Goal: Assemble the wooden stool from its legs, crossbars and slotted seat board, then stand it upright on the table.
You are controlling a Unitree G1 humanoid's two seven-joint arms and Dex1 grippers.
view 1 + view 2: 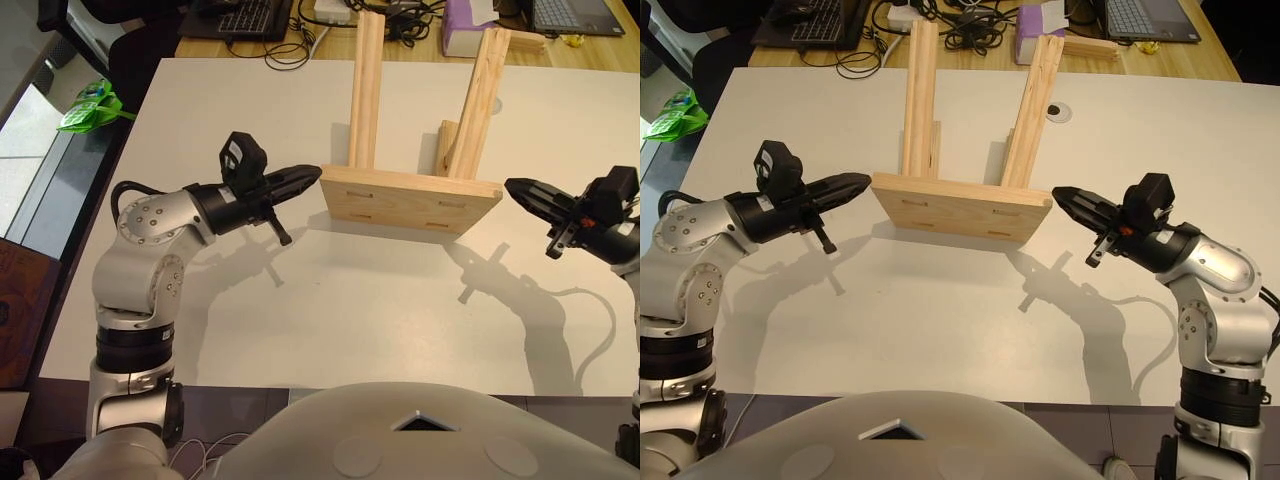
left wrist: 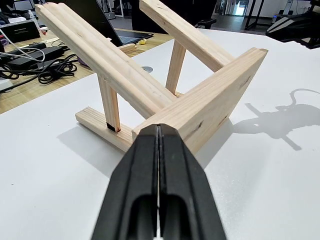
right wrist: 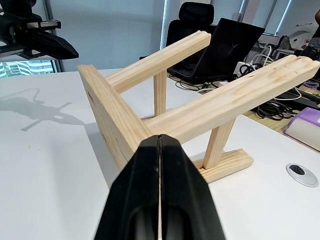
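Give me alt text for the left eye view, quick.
The assembled wooden stool lies on its side on the white table, legs pointing away from the robot. The shut left pincer and right pincer flank its seat board.

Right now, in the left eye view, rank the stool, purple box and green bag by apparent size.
1. stool, clearly largest.
2. purple box and green bag look alike; box cropped, so unranked.
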